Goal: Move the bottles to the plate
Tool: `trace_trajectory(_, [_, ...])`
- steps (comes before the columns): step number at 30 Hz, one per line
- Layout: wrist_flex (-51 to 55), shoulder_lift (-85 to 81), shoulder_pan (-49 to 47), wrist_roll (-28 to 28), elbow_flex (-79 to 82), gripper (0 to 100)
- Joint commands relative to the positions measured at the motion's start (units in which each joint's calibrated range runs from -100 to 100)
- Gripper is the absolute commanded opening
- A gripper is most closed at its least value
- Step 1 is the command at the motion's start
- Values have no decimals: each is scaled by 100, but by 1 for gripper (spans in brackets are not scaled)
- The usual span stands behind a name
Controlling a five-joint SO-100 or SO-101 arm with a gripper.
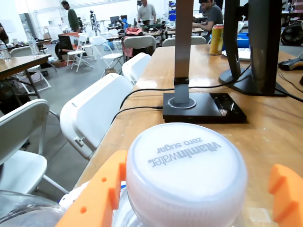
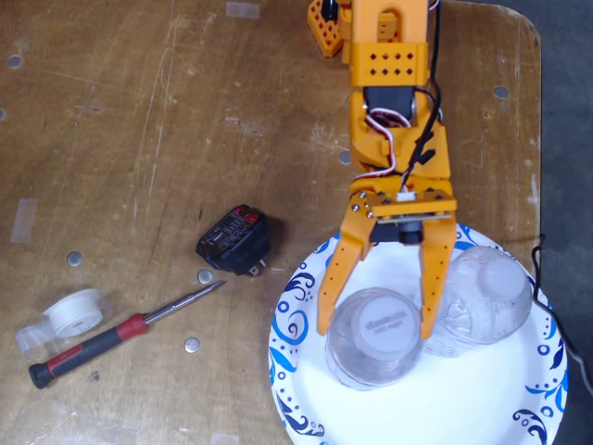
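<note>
A clear bottle with a white cap [image 2: 380,324] stands upright on the white, blue-swirled plate [image 2: 296,371]; in the wrist view its cap [image 1: 184,170] fills the lower middle and reads "vitaminwater zero sugar". My orange gripper [image 2: 375,329] comes down from the top, and its fingers [image 2: 331,297] stand on either side of this bottle; the wrist view shows the gripper too [image 1: 189,198]. The second bottle [image 2: 484,297], clear and ribbed, sits on the plate and touches my left finger. Labels are hidden from above.
A black power adapter [image 2: 234,241], a red and black screwdriver [image 2: 120,334] and a clear tape roll [image 2: 74,312] lie left of the plate. The table edge runs down the right side. The wrist view shows a monitor stand [image 1: 203,106] and white chairs [image 1: 94,113].
</note>
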Motion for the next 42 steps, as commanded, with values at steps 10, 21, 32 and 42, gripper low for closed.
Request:
trace_trajectory(10, [-88, -726, -60, -52, 16, 32])
trace_trajectory(21, [-10, -2168, 26, -214, 980, 32])
trace_trajectory(32, [7, -4604, 112, -214, 3205, 25])
trace_trajectory(42, [2671, -7168, 522, -250, 3547, 14])
